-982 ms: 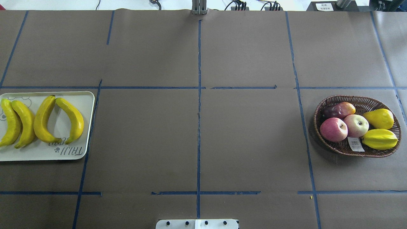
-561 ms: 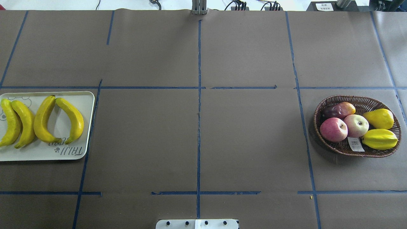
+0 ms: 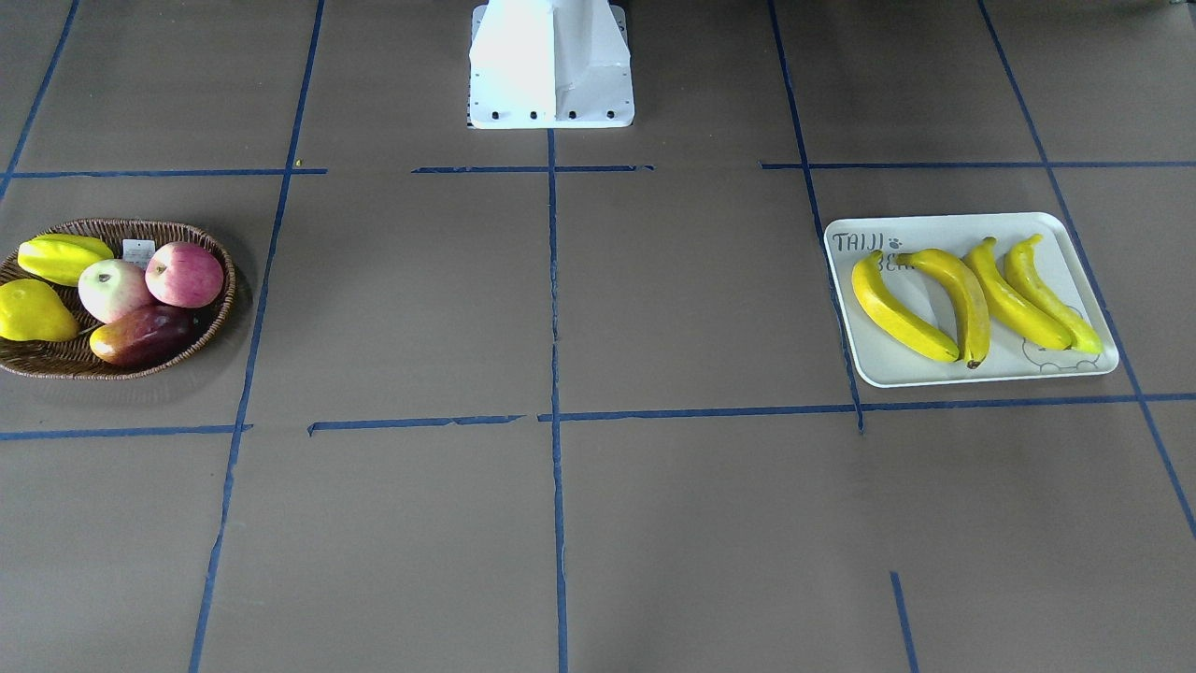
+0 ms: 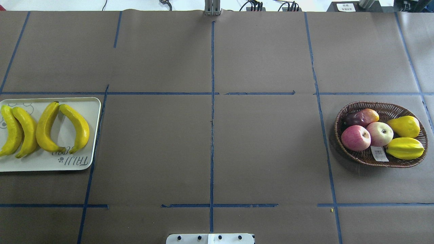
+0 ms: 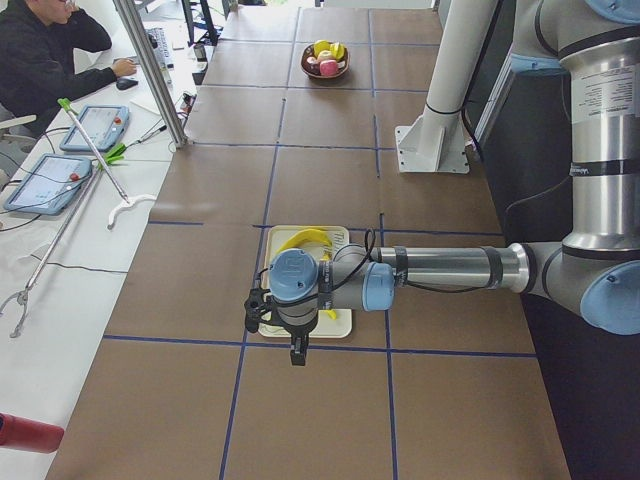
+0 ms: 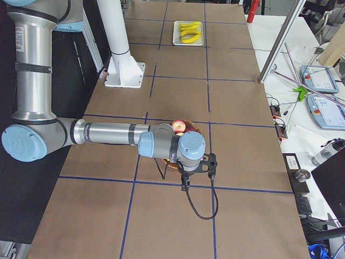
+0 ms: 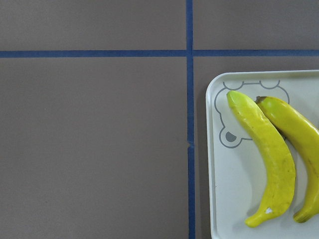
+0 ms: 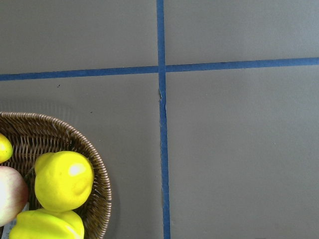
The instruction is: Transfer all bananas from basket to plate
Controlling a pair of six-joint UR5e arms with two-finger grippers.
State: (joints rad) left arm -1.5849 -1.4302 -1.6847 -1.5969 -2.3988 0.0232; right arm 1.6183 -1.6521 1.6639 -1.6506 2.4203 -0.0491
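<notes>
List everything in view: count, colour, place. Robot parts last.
bananas: four, yellow, side by side on the plate
plate: one, white, table's end on the robot's left
basket: one, brown wicker, table's end on the robot's right
apples: two, red-pink, in the basket
pear-shaped fruit: one, yellow, in the basket
ridged fruit: one, yellow-green, in the basket
dark fruit: one, purple-red, in the basket
label: one, white, in the basket
table: one, brown with blue tape lines
operator: one, black top, at a side desk
base: one, white, table's robot-side edge
left arm: silver and blue, over the plate's edge; left pincer, open or shut unclear
right arm: silver and blue, by the basket; right pincer, likewise unclear
</notes>
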